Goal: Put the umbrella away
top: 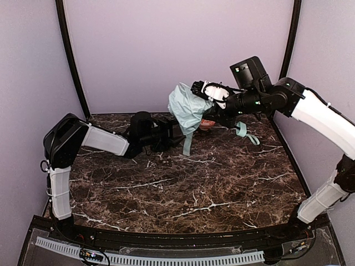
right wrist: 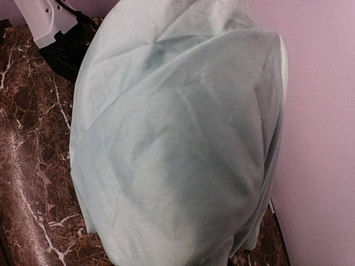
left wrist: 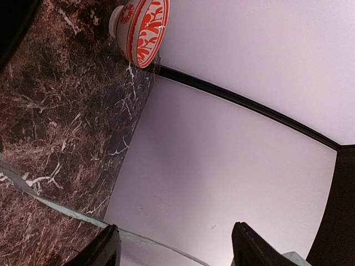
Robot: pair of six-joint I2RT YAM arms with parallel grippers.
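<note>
The umbrella [top: 187, 106] is a bunch of pale mint-green fabric held up in the air near the back wall. My right gripper [top: 209, 92] reaches into it from the right and is shut on it. In the right wrist view the fabric [right wrist: 177, 144] fills the frame and hides the fingers. A mint strap [top: 243, 132] hangs below the right wrist, and a fabric strip [top: 187, 145] hangs to the table. My left gripper [top: 176, 132] sits low beside the fabric's lower edge, open and empty [left wrist: 175, 244]. A pale mint edge [left wrist: 66, 208] crosses just in front of its fingers.
A red-and-white patterned bowl [left wrist: 141, 25] stands on the marble table [top: 183, 188] by the back wall, partly hidden under the umbrella in the top view [top: 207, 124]. Lilac walls close in the back and both sides.
</note>
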